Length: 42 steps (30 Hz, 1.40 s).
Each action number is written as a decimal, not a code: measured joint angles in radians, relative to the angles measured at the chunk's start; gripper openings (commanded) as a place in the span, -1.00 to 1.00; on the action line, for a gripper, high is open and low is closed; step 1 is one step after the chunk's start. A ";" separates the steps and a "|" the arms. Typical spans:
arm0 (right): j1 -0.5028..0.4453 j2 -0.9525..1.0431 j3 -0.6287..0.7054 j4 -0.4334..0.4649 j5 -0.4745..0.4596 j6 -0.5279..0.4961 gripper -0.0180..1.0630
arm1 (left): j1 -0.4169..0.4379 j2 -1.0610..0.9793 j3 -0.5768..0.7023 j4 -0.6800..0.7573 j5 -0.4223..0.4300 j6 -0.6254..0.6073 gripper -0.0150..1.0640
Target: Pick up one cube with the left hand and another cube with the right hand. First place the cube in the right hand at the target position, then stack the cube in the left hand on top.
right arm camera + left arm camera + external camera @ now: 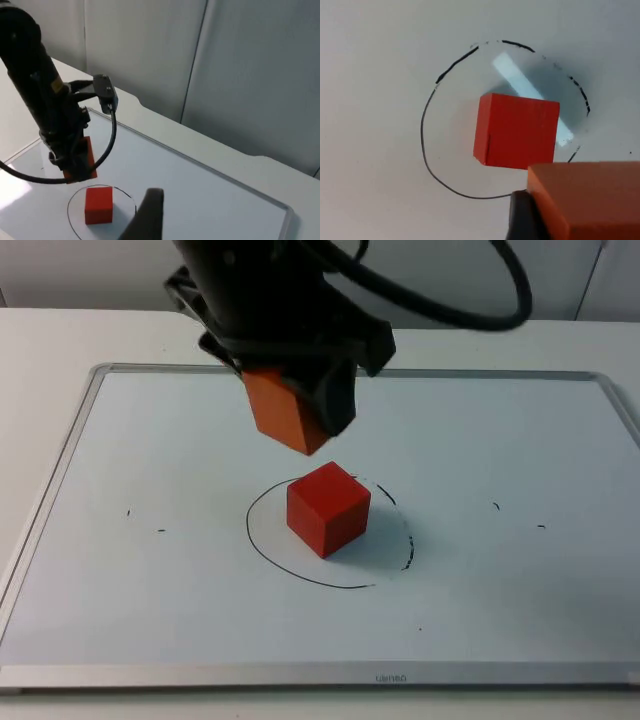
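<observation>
A red cube (328, 508) stands inside the hand-drawn black circle (255, 540) on the whiteboard. Just above and behind it hangs an orange cube (272, 405), with my left gripper (300, 420) shut on it. In the left wrist view the orange cube (590, 200) is close up, and the red cube (517, 131) lies below it within the circle (422, 135). My right gripper (148, 220) waits high and off to the side, looking down at the left gripper (75, 167), the orange cube (89, 159) and the red cube (98, 204).
The whiteboard (150, 590) has a metal frame (60, 470) and small black marks at its left (160, 531) and right (495, 506). The grey partition wall (240, 75) stands behind the table.
</observation>
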 measured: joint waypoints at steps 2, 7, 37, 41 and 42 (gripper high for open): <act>0.000 -0.004 0.000 -0.003 0.004 0.002 0.64 | -0.004 0.017 0.000 0.004 -0.002 0.000 -0.97; 0.000 -0.006 0.000 -0.012 0.012 0.002 0.64 | -0.007 0.061 0.000 0.016 -0.040 0.000 -0.97; 0.000 -0.006 0.000 -0.021 -0.019 0.027 0.64 | -0.007 0.230 -0.114 0.017 -0.043 0.057 -0.97; 0.000 -0.006 0.000 -0.021 -0.037 0.027 0.64 | -0.007 0.243 -0.116 0.010 -0.049 0.073 -0.97; 0.000 -0.006 0.000 -0.021 -0.041 0.027 0.64 | -0.007 0.243 -0.116 0.009 -0.051 0.074 -0.97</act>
